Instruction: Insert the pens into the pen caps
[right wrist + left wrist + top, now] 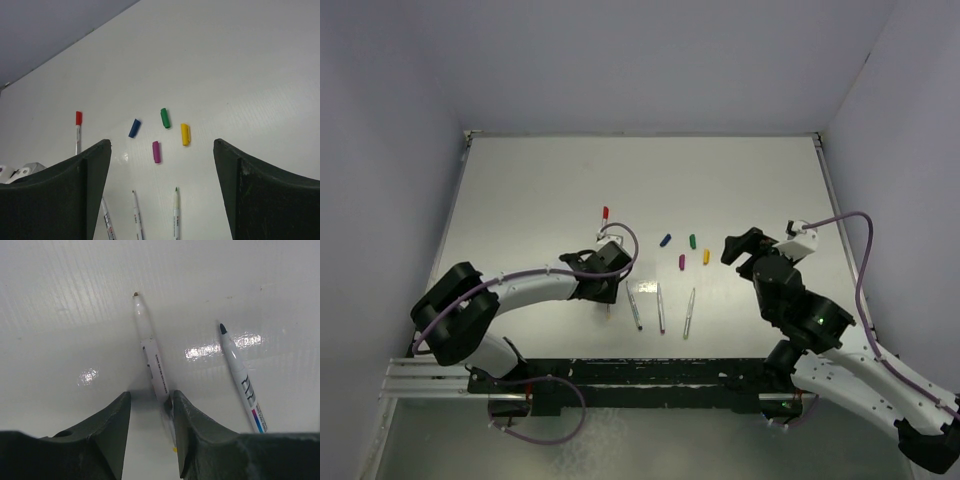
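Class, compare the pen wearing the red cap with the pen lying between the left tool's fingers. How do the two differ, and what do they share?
Cap: the red-capped pen has its tip covered, while the uncapped pen shows a bare brownish tip.
Place: the red-capped pen lies farther up the table, outside the fingers. The uncapped pen lies between the fingers of the left tool, against one of them.
Both are slim and pale.

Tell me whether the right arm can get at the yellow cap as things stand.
Probably yes. The right gripper stands open just short of the yellow cap, with only bare table between them. The purple cap and green cap lie close by but apart from it.
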You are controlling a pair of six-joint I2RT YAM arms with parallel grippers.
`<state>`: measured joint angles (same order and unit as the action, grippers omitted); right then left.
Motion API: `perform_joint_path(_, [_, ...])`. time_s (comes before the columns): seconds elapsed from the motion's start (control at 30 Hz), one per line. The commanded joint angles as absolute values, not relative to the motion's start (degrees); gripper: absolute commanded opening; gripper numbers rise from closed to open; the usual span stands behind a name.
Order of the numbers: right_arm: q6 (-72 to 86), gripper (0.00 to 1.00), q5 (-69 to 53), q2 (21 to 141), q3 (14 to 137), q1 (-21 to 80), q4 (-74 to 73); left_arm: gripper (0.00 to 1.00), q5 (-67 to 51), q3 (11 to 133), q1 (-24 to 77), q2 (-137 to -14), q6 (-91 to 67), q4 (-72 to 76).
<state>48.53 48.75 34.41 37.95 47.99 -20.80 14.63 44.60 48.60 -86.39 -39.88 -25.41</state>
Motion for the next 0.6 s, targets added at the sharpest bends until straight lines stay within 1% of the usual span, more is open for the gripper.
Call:
perform_joint_path(0.0, [48.92,0.84,50.32,34.66,39.64,48.23,-19.95,0.43,15.25,44.86,49.04,-89.47,-41.4,-29.33])
perform_joint_path(0.1, [48.8,0.84,50.04,34.63,39.81,48.18,-20.31,0.43,14.8,45.38,49.03,-92.1,-40.99,-28.21])
perform_joint_path(0.13, [48.83,0.84,50.01,34.53,39.89,48.21,-20.49,0.42,14.28,45.55,49.04,-93.05,-40.95,-27.75])
perform_joint_path(0.17, [48.86,0.84,50.01,34.36,40.04,48.22,-20.74,0.39,13.53,45.59,49.04,-93.91,-40.87,-27.19])
perform_joint_path(0.27, [48.84,0.84,50.37,33.95,40.78,48.16,-21.98,0.23,12.0,45.26,49.03,-95.42,-41.02,-26.15])
perform_joint_path(0.43, [48.85,0.84,51.04,33.53,41.57,48.17,-23.45,0.03,11.94,43.86,49.12,-95.12,-41.13,-26.28])
perform_joint_path(0.47, [48.77,0.84,51.11,33.57,41.57,48.16,-23.54,0.0,12.07,43.59,49.11,-94.94,-41.13,-26.28])
perform_joint_path(0.57, [48.29,0.84,51.54,34.47,41.65,48.18,-23.87,0.0,12.26,43.01,49.13,-93.96,-40.6,-26.02])
